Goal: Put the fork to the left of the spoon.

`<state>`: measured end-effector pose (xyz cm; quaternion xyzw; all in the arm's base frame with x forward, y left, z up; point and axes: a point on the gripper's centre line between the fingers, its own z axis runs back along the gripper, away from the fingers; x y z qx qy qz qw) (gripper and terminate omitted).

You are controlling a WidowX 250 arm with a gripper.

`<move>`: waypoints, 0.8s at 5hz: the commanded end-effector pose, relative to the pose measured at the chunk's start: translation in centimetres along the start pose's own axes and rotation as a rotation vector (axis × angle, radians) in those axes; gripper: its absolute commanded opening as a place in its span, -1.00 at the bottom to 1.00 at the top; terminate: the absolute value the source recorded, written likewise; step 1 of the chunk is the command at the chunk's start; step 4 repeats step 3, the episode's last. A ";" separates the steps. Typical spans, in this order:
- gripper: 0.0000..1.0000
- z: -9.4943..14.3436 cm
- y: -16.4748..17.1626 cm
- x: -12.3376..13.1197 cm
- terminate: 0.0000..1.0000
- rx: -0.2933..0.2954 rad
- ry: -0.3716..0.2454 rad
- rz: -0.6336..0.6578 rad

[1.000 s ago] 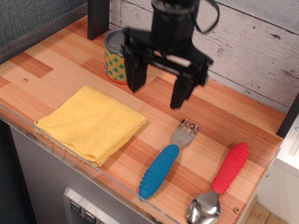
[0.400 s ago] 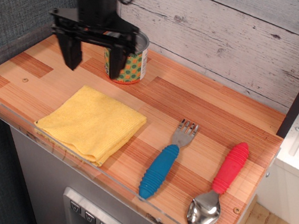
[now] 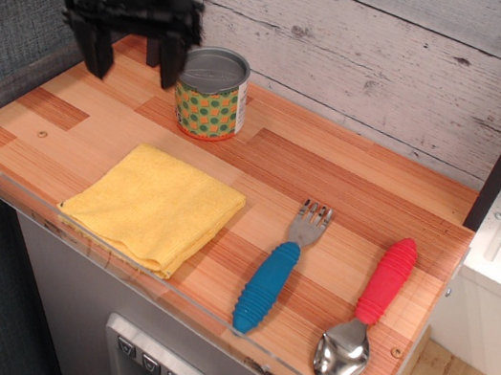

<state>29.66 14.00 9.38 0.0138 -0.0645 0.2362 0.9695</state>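
Note:
The fork [image 3: 276,268] with a ribbed blue handle lies on the wooden table [image 3: 356,192], tines pointing away, front centre-right. The spoon [image 3: 368,306] with a ribbed red handle lies just right of it, its silver bowl near the front edge. My black gripper [image 3: 131,58] hangs open and empty above the table's back left corner, far from both utensils.
A yellow cloth [image 3: 155,206] lies folded at the front left. A tin can [image 3: 211,93] with a green dotted label stands at the back, right beside my gripper. A plank wall runs behind; a clear lip edges the table's front.
My gripper has swung from above the table's middle, near the can and fork, leftward and back to the far left corner. Fork, spoon, cloth and can have not moved.

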 end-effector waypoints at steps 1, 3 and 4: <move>1.00 2.3 1.8 2.5 -1.00 0.117 -0.110 0.081; 1.00 2.3 1.8 2.5 1.00 0.117 -0.110 0.081; 1.00 2.3 1.8 2.5 1.00 0.117 -0.110 0.081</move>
